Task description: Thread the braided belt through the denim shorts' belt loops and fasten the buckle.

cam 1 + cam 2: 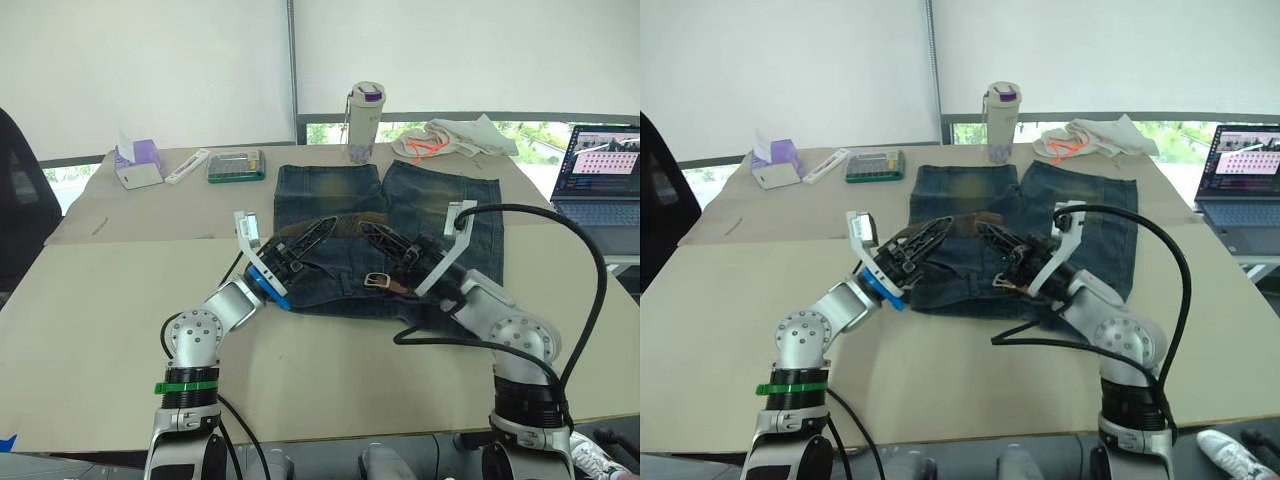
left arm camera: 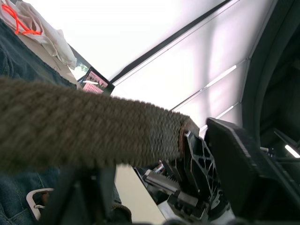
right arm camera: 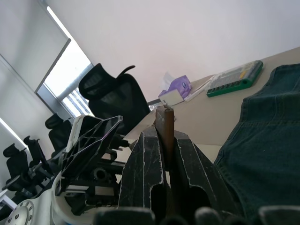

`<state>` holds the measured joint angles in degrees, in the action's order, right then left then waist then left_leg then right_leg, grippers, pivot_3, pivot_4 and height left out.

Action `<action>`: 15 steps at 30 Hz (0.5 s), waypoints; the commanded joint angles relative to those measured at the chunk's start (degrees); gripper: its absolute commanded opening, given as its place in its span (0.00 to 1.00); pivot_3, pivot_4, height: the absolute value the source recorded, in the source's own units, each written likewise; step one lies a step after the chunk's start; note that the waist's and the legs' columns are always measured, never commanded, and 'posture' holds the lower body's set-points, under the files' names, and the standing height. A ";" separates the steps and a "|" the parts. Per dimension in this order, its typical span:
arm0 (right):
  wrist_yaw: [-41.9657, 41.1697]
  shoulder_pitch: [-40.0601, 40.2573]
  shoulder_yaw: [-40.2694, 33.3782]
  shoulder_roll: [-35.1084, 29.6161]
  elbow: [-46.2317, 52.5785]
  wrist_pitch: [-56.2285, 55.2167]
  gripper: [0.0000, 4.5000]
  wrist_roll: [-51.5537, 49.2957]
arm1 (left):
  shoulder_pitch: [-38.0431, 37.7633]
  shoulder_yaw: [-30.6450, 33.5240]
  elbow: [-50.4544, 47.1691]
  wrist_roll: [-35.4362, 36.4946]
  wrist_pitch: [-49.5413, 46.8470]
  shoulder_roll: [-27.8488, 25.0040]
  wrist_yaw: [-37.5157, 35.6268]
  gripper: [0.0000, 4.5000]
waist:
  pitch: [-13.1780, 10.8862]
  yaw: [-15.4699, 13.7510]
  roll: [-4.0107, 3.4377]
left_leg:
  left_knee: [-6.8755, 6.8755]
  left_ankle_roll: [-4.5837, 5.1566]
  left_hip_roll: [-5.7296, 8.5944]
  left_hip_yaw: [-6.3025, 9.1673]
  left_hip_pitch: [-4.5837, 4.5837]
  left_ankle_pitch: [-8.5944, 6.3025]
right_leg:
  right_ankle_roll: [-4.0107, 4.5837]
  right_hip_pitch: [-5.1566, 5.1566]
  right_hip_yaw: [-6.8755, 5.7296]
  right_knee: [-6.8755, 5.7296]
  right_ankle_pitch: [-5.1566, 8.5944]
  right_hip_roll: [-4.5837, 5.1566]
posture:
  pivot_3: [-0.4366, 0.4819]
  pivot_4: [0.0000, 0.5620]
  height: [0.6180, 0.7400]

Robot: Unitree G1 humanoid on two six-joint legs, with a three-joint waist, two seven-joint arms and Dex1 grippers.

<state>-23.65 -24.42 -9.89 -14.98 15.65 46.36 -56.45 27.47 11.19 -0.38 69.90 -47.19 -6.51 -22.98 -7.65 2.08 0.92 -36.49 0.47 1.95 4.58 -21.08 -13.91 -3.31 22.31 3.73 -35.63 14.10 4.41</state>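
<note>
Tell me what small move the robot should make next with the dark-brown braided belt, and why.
Probably the left gripper should close on the belt so the right gripper can let go of the strap end it pinches. The dark-brown braided belt is lifted above the faded blue denim shorts between both grippers, and its silver buckle lies unfastened.

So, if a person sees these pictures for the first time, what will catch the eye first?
Most likely the two grippers, left and right, meeting over the denim shorts spread in the middle of the table, the right with its jaws closed on the braided belt, the left with its jaws still open around it. Next, the silver buckle lying on the shorts near the right arm, and the open laptop at the table's right edge.
</note>
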 commanded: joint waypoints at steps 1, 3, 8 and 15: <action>-0.47 -0.55 0.33 -0.25 2.04 0.46 0.00 -1.33 | 0.00 0.04 -2.44 0.35 0.01 0.77 -0.28 0.34 | 0.00 -0.07 0.00 | 0.00 0.00 0.00 0.00 0.00 0.00 | 0.00 0.00 0.00 0.00 0.00 0.00 | 0.48 0.27 1.00; -0.38 -0.47 0.86 -0.31 1.89 0.67 0.00 -1.23 | -0.48 -0.20 -3.18 0.36 -0.23 0.95 -0.77 0.19 | 0.00 -0.14 0.00 | 0.00 0.00 0.00 0.00 -0.01 0.00 | 0.00 0.00 0.00 0.03 0.00 0.00 | 0.48 0.27 1.00; -0.94 -0.39 1.64 -1.04 1.79 0.27 0.00 -0.19 | -1.44 -0.34 -4.22 -0.60 0.05 1.16 0.00 0.01 | 0.00 -0.20 0.00 | 0.00 0.00 -0.01 0.00 -0.01 0.00 | 0.00 -0.02 0.01 0.10 0.00 0.00 | 0.48 0.27 1.00; -5.61 2.37 4.98 -6.67 3.10 -7.92 0.49 11.31 | -3.00 1.93 -5.91 -2.44 -1.14 -1.23 7.79 0.00 | 0.00 -0.63 0.00 | 0.03 0.00 -0.01 -0.01 -0.02 0.00 | 0.00 -0.05 0.01 0.23 0.00 0.00 | 0.48 0.27 1.00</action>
<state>-27.14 -22.19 -5.25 -20.23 16.46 43.03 -48.96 24.65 11.73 -3.99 67.48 -47.79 -7.05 -17.68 -7.65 1.46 0.93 -36.46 0.47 1.95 4.56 -21.09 -13.91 -3.31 22.25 3.74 -35.39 14.10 4.41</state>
